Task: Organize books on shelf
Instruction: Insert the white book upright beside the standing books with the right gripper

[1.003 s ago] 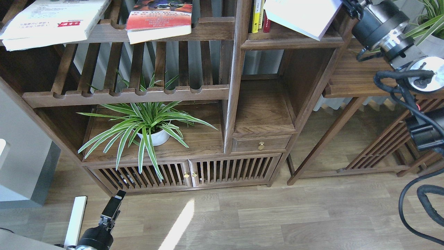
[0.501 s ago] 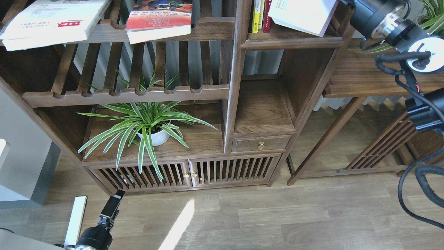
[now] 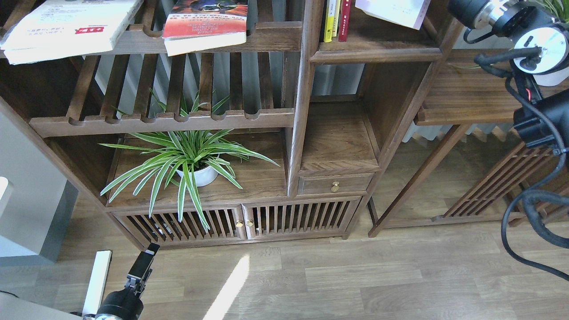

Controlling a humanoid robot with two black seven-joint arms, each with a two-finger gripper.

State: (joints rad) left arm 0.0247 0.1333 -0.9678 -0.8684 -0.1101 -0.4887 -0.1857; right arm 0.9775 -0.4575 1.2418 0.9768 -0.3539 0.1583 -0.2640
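Lilac-white book (image 3: 395, 11) hangs tilted over the shelf (image 3: 378, 44), right of the upright yellow and red spines; the right arm is nearer, its tool cut off above, grip unknowable. Left tool (image 3: 144, 264) idles low, indistinct.

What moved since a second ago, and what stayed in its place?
The thin pale book went up and back above the narrow shelf, and the right arm rose with it. Its end effector is out of view. The white book, red-orange book, yellow and red books, plant and left end effector stayed put.
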